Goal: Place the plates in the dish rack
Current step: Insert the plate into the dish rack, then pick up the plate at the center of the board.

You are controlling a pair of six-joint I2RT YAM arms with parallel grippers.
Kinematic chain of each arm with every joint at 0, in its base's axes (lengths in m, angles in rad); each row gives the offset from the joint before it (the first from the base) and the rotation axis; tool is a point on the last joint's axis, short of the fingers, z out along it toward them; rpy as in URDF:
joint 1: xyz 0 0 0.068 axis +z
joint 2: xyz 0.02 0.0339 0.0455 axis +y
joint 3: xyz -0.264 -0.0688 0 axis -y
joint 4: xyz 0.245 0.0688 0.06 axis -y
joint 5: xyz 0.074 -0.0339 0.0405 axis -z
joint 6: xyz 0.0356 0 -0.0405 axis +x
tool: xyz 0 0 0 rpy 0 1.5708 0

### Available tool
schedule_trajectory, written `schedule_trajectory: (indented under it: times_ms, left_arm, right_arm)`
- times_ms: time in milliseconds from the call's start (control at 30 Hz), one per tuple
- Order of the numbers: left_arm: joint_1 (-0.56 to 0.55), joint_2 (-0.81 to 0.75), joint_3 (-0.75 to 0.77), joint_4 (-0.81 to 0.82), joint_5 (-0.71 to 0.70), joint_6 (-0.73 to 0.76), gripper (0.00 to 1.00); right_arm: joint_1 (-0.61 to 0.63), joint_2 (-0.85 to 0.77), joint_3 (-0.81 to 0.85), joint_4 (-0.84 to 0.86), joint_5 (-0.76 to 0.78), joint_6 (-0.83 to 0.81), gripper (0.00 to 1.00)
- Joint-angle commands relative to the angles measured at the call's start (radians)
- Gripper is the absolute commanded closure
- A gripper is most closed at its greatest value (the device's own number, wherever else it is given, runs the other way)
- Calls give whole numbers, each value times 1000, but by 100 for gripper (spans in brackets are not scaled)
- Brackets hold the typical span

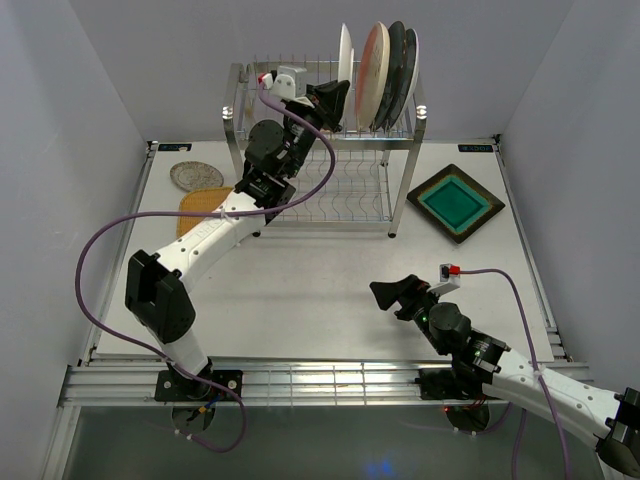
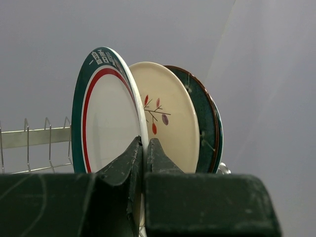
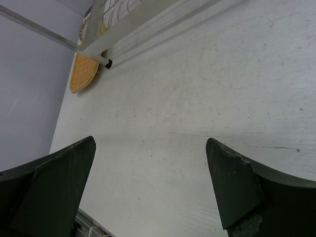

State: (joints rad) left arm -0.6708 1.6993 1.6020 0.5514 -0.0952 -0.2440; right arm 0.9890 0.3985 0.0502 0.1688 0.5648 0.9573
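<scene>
The steel dish rack (image 1: 330,195) stands at the back centre. Its top tier holds several upright plates: the green-rimmed white plate (image 1: 345,58), a pink-cream plate (image 1: 372,75) and two dark plates (image 1: 402,70). My left gripper (image 1: 338,98) is shut on the lower rim of the green-rimmed plate (image 2: 106,123), its fingertips (image 2: 136,150) pinching the edge. The cream plate (image 2: 170,118) and a dark plate (image 2: 206,123) stand behind it. A small silver-grey plate (image 1: 195,176), a yellow woven plate (image 1: 200,205) and a brown square plate with teal centre (image 1: 455,202) lie on the table. My right gripper (image 1: 388,298) is open and empty.
In the right wrist view my right gripper (image 3: 151,142) hovers over the white table (image 3: 197,89), with a rack leg (image 3: 106,61) and the yellow woven plate (image 3: 83,74) at the far left. Grey walls enclose the table on three sides.
</scene>
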Motion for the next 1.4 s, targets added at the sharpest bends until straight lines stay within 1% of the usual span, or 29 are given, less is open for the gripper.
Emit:
schedule_trajectory:
  times_ms: [0, 200, 300, 333, 367, 433, 467, 567, 633, 700, 733, 800, 833, 1033, 1167, 1233, 1333, 1367]
  left_arm:
    - [-4, -81, -13, 65, -12, 23, 100]
    - [-4, -70, -22, 73, -72, 40, 100]
    - [-4, -76, -36, 76, -66, 41, 100]
    - [-4, -79, -45, 77, -61, 41, 98]
    - [-4, -84, -48, 82, -55, 46, 92]
    - [-4, -90, -57, 87, -37, 48, 86]
    - [-4, -93, -66, 90, -28, 52, 81]
    - [-6, -105, -85, 97, -6, 54, 78]
    - [-4, -115, -93, 104, -1, 54, 70]
    - [-6, -121, -111, 120, 18, 67, 59]
    - [-6, -128, -116, 131, 22, 71, 56]
    - [-6, -135, -122, 137, 23, 72, 52]
    - [-4, -136, -122, 137, 23, 78, 47]
    - [-6, -159, -138, 145, 2, 92, 47]
    - [-4, -211, -201, 154, -14, 156, 39]
    - [-4, -262, -244, 160, -24, 182, 34]
    - [-4, -358, -356, 176, -29, 239, 28]
    - [-4, -386, -423, 185, -32, 273, 26]
  right_arm:
    - [4, -13, -27, 40, 4, -2, 2]
    - [4, -16, -30, 40, 4, 0, 2]
    - [4, -15, -30, 40, 4, 0, 2]
    - [4, -15, -32, 41, 3, -2, 2]
    - [4, -13, -32, 43, 3, -2, 2]
    - [4, -12, -33, 44, 3, 0, 2]
    - [4, -10, -33, 46, 3, 0, 2]
    - [4, -9, -35, 47, 1, 3, 2]
    - [4, -9, -35, 47, 0, 3, 2]
    - [4, -9, -36, 49, 0, 4, 2]
    - [5, -9, -36, 49, -2, 4, 2]
    - [4, -9, -36, 51, -2, 4, 2]
    - [4, -9, -36, 51, -2, 4, 2]
    - [4, -9, -38, 49, -6, 6, 2]
    - [4, -9, -38, 52, -8, 4, 2]
    - [4, -9, -38, 52, -13, 4, 2]
    - [4, -9, -38, 49, -16, 0, 2]
    - [4, -12, -38, 44, -20, 0, 2]
